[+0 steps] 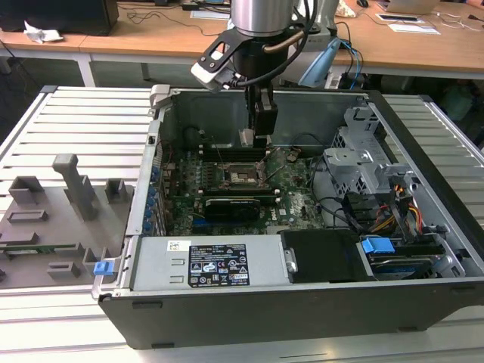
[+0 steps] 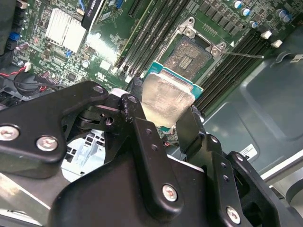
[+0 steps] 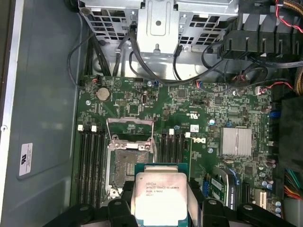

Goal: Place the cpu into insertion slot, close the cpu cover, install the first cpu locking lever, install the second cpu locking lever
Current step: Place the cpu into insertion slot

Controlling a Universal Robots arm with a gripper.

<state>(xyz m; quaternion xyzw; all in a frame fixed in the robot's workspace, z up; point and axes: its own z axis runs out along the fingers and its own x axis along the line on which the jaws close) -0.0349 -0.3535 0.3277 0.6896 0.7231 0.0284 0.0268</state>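
As the arm hangs inside the open computer case [image 1: 302, 321], its gripper [image 1: 255, 139] holds the cpu [image 1: 246, 137] in the air above the motherboard [image 1: 299, 198], seen in the exterior view. In both wrist views the 2 black fingers [image 3: 124, 195] pinch the chip by opposite edges, its silvery top face [image 3: 161, 195] turned toward the first wrist camera and its green rim [image 2: 196, 87] showing past the metal lid. The chip is not seated: it hovers apart from the insertion slot [image 3: 129, 165], overlapping 1 edge of it in the first wrist view, and the socket's bed of contacts [image 2: 191, 54] lies bare. The cpu cover [image 3: 130, 127] stands raised at the socket's far edge, a thin frame with a cut-out middle. A thin wire lever [image 2: 246, 55] sticks out beside the socket, clear of the frame. Rows of black memory slots [image 3: 87, 158] flank the socket on both sides, and a finned silver heatsink [image 3: 236, 142] sits well apart on the board. A long black expansion card [image 1: 238, 206] lies just beside the socket in the exterior view, with the grey power supply [image 1: 204, 261] along the near wall. On the exterior view's left, a grey parts fixture [image 1: 53, 219] rests on the slatted table [image 1: 83, 121].
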